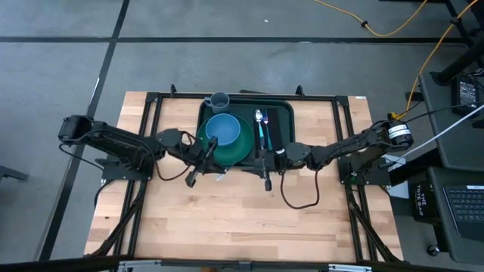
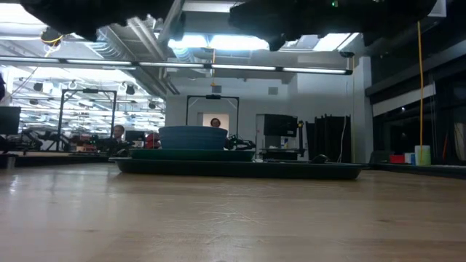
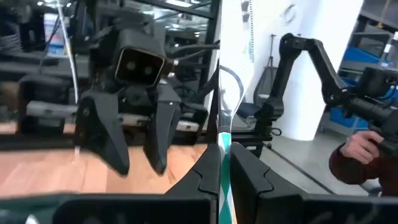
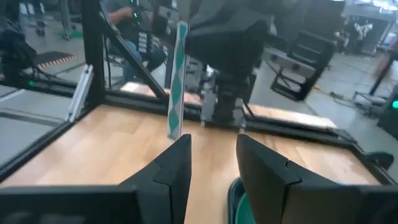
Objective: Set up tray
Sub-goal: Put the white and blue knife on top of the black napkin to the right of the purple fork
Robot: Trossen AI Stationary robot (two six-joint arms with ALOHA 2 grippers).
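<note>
Big dark green tray (image 1: 283,106) at the far middle of the desk (image 1: 227,219), lying flat. On it: a round green plate (image 1: 240,147) with a blue bowl (image 1: 223,130) on top, a grey cup (image 1: 219,100) at a far corner, a spoon (image 1: 259,121) and a fork (image 1: 265,130) side by side, and a black napkin (image 1: 277,130) under them. All set like a meal place, so probably nearly done.

Left claw (image 3: 224,168) over the near edge of the plate, clenched on a knife with a patterned handle. Held upright and pinched low down, likely so that the right claw can take it. Probably meant for the napkin, with the spoon and fork.

Right claw (image 4: 211,155) over the near edge of the tray, facing the left claw, released and holding nothing. Close by, likely to take the knife.

Thin knife: easy to drop, so best moved slowly.
</note>
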